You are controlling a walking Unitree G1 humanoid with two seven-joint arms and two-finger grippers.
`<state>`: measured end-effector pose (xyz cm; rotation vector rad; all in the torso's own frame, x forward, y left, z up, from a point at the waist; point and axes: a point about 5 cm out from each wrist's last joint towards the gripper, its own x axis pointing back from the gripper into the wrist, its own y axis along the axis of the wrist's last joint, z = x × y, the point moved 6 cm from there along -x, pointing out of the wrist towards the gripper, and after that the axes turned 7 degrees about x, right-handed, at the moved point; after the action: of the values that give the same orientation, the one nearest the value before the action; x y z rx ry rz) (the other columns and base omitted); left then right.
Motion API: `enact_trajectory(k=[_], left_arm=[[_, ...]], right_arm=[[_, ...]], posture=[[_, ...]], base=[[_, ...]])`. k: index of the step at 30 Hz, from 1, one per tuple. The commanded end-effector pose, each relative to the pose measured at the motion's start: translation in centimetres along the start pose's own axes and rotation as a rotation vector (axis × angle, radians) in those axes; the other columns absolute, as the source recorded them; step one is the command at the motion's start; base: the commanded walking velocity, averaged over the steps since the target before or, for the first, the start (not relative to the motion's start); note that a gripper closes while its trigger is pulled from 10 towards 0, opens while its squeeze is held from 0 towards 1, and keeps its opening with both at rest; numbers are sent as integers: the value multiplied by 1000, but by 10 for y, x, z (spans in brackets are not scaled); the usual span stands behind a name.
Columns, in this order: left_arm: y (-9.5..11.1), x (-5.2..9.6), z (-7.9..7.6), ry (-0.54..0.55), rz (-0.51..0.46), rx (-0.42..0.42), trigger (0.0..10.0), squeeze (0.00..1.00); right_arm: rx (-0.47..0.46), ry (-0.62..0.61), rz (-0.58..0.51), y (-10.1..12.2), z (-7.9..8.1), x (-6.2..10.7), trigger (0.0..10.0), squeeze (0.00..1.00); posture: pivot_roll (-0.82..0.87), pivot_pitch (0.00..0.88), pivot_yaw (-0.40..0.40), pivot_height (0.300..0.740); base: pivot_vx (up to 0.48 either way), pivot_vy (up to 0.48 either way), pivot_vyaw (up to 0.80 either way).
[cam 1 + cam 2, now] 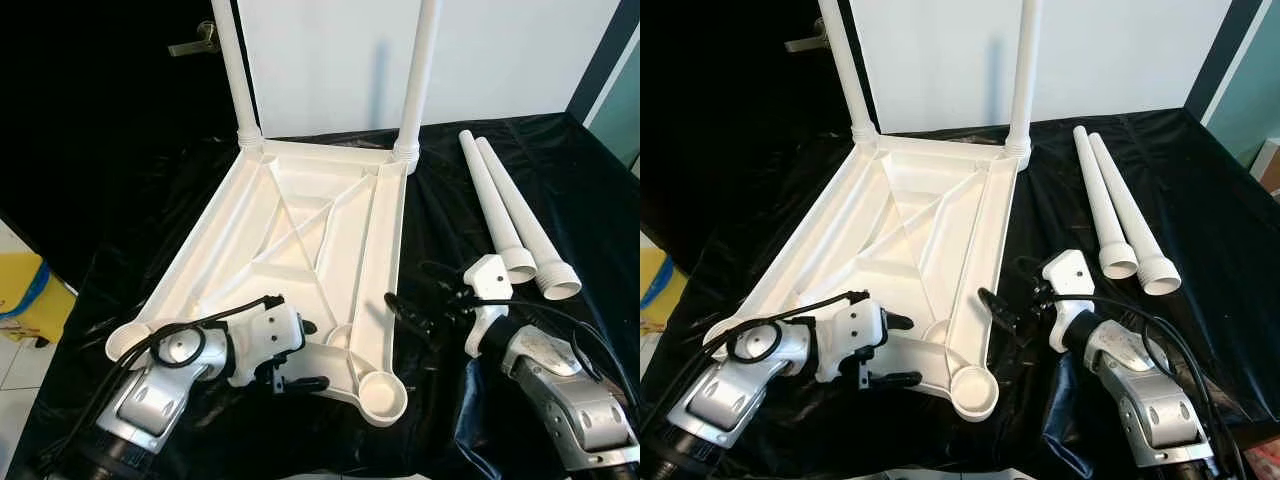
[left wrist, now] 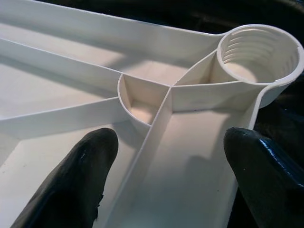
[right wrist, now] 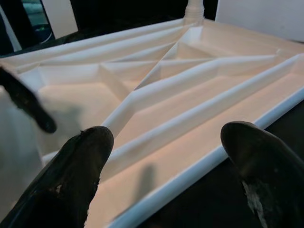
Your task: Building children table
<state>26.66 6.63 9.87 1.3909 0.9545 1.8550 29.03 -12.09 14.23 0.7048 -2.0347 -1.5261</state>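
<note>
In the left eye view, a white plastic tabletop lies upside down, ribbed underside up, on a counter draped in black sheeting. Two white legs stand upright in the far corner sockets. The near right corner socket is empty. Two loose legs lie side by side on the sheeting to the right of the tabletop, threaded ends toward the near side. The left hand rests over the near edge of the tabletop, fingers spread and holding nothing. The right hand hovers over the sheeting just beside the tabletop's right rim, near the loose legs, fingers apart and empty. A yellow bin stands on the floor at far left.

The right eye view gives the same layout, with a door handle against the dark wall beyond the far left leg.

In the left wrist view, the two black fingertips sit wide apart above the ribs, pointing at the threaded empty socket.

In the right wrist view, the fingertips are likewise spread, facing the tabletop's long rim and diagonal ribs, with one left-hand finger across the tabletop.
</note>
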Motion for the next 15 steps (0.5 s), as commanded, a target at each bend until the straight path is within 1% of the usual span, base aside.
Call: enact_trajectory(k=[1, 2, 4, 7, 9, 10, 12, 13, 14, 15], left_arm=[[-19, -6, 11, 95, 89, 19, 10000, 0], [-19, -6, 11, 95, 89, 19, 10000, 0], [-25, -12, 14, 116, 139, 30, 10000, 0], [-28, -15, 16, 125, 163, 49, 10000, 0], [-38, -20, 21, 141, 236, 102, 10000, 0], [-38, -20, 21, 141, 236, 102, 10000, 0], [-54, -20, 27, 160, 339, 167, 10000, 0], [-57, -20, 28, 161, 366, 187, 10000, 0], [-57, -20, 28, 161, 366, 187, 10000, 0], [-58, -20, 27, 145, 380, 236, 10000, 0]], right_arm=[[0, -1, 15, -1, -1, 4, 10000, 0], [0, -1, 15, -1, -1, 4, 10000, 0], [-4, -14, 15, -1, -3, 6, 10000, 0], [-6, -14, 15, 0, -2, 7, 10000, 0], [-12, -14, 19, 0, 0, 9, 10000, 0], [-12, -14, 19, 0, 0, 9, 10000, 0], [-15, -13, 21, 0, 1, 10, 10000, 0], [-16, -14, 21, 0, 1, 10, 10000, 0], [-16, -14, 21, 0, 1, 10, 10000, 0], [-15, -19, 19, 1, 1, 10, 10000, 0]], posture=[[-101, 58, 46, 740], [-101, 58, 46, 740], [-106, 63, 55, 740], [-106, 63, 55, 740], [-105, 69, 64, 740], [-105, 69, 64, 740], [-106, 69, 69, 740], [-107, 70, 71, 740], [-107, 70, 71, 740], [-107, 69, 75, 740]], base=[[0, 0, 0], [0, 0, 0], [0, 0, 0], [0, 0, 0], [0, 0, 0], [0, 0, 0], [0, 0, 0], [0, 0, 0], [0, 0, 0], [0, 0, 0]])
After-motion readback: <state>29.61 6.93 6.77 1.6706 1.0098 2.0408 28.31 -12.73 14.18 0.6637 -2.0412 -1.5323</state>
